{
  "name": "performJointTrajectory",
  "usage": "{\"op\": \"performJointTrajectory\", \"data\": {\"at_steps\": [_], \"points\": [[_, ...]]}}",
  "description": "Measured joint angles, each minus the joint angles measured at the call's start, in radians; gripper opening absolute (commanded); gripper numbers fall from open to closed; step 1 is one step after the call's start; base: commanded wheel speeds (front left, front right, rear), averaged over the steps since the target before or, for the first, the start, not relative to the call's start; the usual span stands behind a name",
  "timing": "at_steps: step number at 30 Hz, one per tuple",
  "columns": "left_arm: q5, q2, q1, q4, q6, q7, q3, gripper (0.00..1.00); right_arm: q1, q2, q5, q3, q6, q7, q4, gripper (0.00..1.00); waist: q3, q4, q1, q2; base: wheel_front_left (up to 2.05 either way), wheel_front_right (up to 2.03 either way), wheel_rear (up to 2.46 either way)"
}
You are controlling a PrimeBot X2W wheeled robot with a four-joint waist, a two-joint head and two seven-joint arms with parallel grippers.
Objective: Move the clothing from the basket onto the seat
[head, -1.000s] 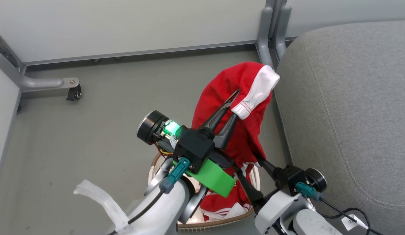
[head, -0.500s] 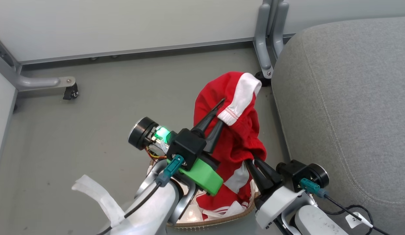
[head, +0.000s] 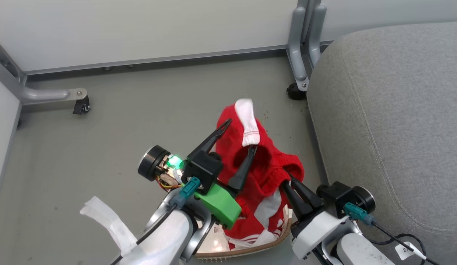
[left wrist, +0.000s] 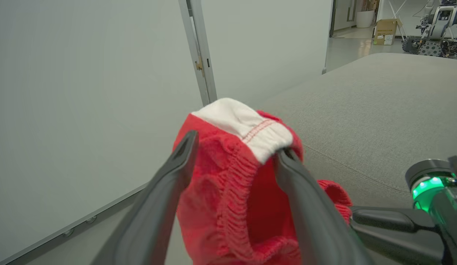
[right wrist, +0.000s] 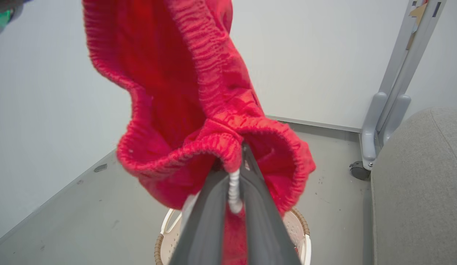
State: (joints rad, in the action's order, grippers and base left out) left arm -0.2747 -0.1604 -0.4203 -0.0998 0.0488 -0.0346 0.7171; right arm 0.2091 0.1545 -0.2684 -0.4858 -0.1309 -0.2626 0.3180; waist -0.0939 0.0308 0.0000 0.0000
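Transfer step: R gripper (head: 288,181) clamps red garment (head: 267,171) above basket (head: 250,251), L gripper (head: 241,134) splayed wide w/ fabric draped on one finger; next move prob. needs swing rightward onto seat (head: 390,110).

I can barely see the basket (head: 267,244) under my arms (head: 165,239) and the red clothing (head: 265,173), the head view's bottom edge cuts it off, and the cloth's white trim (head: 249,125) is smeared by blur.
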Motion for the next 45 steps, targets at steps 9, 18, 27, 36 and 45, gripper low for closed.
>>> {"op": "performJointTrajectory", "data": {"at_steps": [9,18,27,36,45], "points": [[-0.016,-0.012,0.006,0.002,-0.001,0.022,0.005,1.0,-0.003,0.004,-0.004,-0.005,0.0,0.0,-0.012,0.0,0.012,0.004,0.0,0.0,0.0,0.0,0.0],[-0.03,-0.023,0.014,0.005,-0.001,0.046,0.011,1.0,-0.009,0.004,-0.009,0.008,0.0,0.0,-0.033,0.0,0.013,0.007,0.0,0.0,0.0,0.0,0.0],[-0.065,-0.036,0.02,0.019,-0.031,0.068,0.026,1.0,-0.015,0.003,-0.008,0.014,0.0,0.0,-0.038,0.0,0.01,0.012,0.0,0.0,0.0,0.0,0.0],[-0.066,-0.058,0.028,0.034,-0.007,0.045,0.001,1.0,-0.013,0.002,-0.002,0.035,0.0,0.0,-0.058,0.0,0.0,0.05,0.0,0.0,0.0,0.0,0.0],[-0.072,-0.088,0.041,0.045,0.004,0.025,-0.012,1.0,-0.007,-0.002,0.017,0.108,0.0,0.0,-0.14,0.0,-0.02,0.154,0.0,0.0,0.0,0.0,0.0]]}}
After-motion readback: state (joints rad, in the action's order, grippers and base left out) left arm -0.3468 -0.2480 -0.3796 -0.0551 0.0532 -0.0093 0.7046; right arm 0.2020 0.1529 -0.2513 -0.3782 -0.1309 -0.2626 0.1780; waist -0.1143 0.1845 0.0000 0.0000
